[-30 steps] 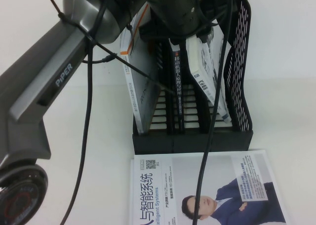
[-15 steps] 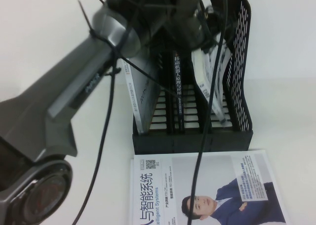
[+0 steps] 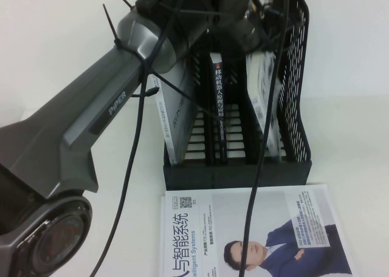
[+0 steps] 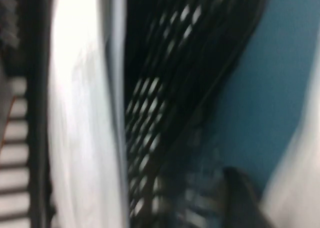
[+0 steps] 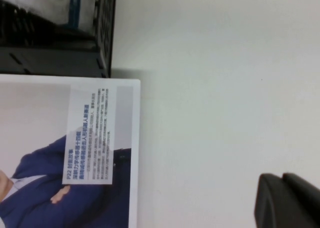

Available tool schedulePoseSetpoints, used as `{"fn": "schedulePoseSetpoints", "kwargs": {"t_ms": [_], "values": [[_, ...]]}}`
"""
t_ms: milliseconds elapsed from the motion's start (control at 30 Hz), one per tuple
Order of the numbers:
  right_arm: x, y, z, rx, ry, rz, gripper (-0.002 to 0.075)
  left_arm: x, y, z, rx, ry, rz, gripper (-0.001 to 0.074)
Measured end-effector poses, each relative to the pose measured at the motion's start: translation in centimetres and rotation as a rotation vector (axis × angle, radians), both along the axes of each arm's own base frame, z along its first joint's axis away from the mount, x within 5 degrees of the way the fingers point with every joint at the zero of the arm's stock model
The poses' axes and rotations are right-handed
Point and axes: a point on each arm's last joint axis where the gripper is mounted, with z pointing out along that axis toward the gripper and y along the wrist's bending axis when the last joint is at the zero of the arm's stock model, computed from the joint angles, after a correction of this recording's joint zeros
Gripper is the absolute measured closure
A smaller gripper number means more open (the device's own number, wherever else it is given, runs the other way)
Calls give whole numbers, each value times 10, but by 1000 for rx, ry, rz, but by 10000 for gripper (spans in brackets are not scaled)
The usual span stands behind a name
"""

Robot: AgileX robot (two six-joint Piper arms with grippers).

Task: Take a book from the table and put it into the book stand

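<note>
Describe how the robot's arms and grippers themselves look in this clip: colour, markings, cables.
The left arm is a grey metallic link lettered PiPER in white, with a round black joint cap ringed in red and black cables zip-tied along it. The left gripper, over the book stand, is black. Of the right gripper, above the table, only a dark finger shows.

Left arm (image 3: 115,107): a grey, boxy metal link marked "PiPER" in white, black cables (image 3: 130,161) cinched by zip ties, a round black joint cap (image 3: 51,243) with red-lined logo. Right gripper (image 5: 287,200): a dark, matte finger edge.
</note>
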Motion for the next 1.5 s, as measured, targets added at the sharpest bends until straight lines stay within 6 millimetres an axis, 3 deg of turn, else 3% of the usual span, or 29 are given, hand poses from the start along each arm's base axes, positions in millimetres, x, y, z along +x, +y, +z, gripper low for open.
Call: {"fn": "schedulePoseSetpoints", "kwargs": {"t_ms": [100, 167, 300, 467, 533, 633, 767, 833, 967, 1200, 1367, 1500], "values": [[0, 0, 0, 0, 0, 0, 727, 2, 0, 3, 1, -43, -21, 364], [0, 0, 0, 2, 1, 0, 727, 2, -1, 4, 12, -61, -35, 328], [0, 0, 0, 4, 2, 0, 727, 4, -2, 8, 14, -123, -65, 304], [0, 0, 0, 2, 2, 2, 727, 4, 0, 28, 13, -222, -75, 307], [0, 0, 0, -6, 2, 13, 727, 1, 5, 44, 33, -287, -76, 339], [-2, -1, 2, -10, -6, 23, 727, -11, 22, 79, 82, -392, -56, 457], [-8, -4, 10, -6, -53, 31, 727, -39, 57, 132, 157, -512, 21, 655], [-12, -7, 15, 0, -92, 34, 727, -55, 76, 154, 204, -566, 62, 699], [-23, -13, 28, 20, -170, 42, 727, -86, 112, 189, 269, -622, 150, 729], [-52, -28, 49, 71, -293, 35, 727, -130, 153, 219, 344, -637, 189, 734], [-85, -45, 63, 115, -393, 20, 727, -153, 164, 230, 349, -655, 104, 734], [-107, -57, 67, 145, -438, 0, 727, -162, 163, 232, 329, -662, 30, 735]]}}
